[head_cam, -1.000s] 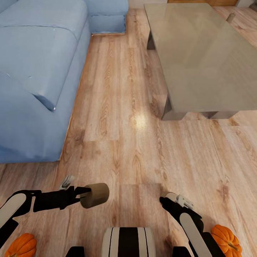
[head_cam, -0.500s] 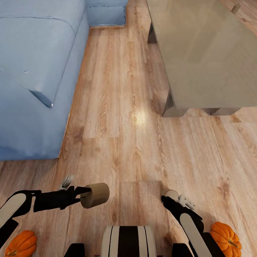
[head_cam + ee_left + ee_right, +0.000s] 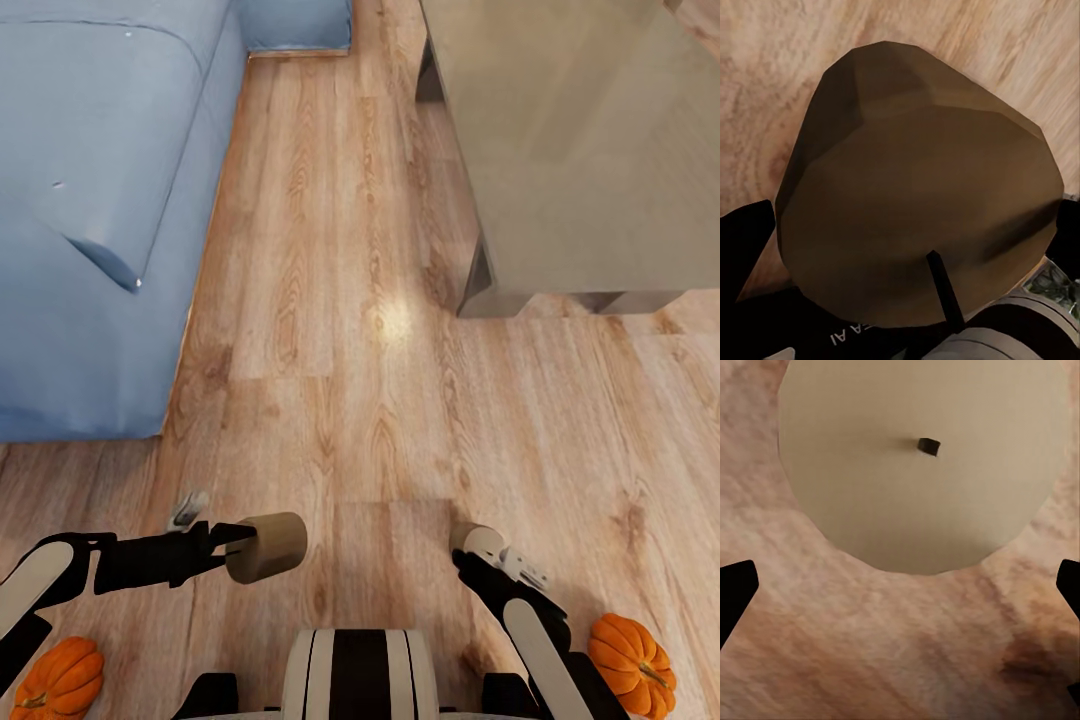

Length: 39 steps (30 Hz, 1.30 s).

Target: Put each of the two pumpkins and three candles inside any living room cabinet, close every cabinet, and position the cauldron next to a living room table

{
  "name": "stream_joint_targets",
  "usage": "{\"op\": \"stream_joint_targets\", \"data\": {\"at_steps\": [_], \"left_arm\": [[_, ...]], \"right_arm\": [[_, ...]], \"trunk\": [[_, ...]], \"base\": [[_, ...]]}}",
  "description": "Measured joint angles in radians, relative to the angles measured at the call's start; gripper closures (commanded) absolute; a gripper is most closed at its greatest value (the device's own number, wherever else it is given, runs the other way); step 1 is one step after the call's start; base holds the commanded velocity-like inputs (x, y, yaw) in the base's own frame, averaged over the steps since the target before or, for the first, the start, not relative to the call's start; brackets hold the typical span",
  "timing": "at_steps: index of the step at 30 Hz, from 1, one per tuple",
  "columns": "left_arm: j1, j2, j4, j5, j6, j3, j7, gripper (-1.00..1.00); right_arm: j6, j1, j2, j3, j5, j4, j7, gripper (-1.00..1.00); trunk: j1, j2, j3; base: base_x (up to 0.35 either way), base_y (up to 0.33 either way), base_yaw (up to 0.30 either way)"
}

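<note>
— What surface is recorded?
— A light wood-plank floor is recorded.

— What is found resting on it?
— One orange pumpkin is noted at the left, a second pumpkin at the right. A blue sofa and a grey table are also supported.

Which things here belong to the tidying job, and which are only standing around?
Job:
- first candle, held in left gripper
- second candle, at right gripper
- left pumpkin
- right pumpkin
- table, perhaps for the cauldron

Standing around:
- blue sofa
</note>
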Motion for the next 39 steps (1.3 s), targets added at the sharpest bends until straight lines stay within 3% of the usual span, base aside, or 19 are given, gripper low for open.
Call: {"op": "stream_joint_targets", "data": {"at_steps": [39], "left_arm": [[0.000, 0.000, 0.000, 0.000, 0.000, -0.002, 0.000, 1.00]], "right_arm": [[0.000, 0.000, 0.000, -0.002, -0.001, 0.009, 0.000, -1.00]], "trunk": [[0.000, 0.000, 0.000]], "base": [[0.045, 0.000, 0.000]]}}
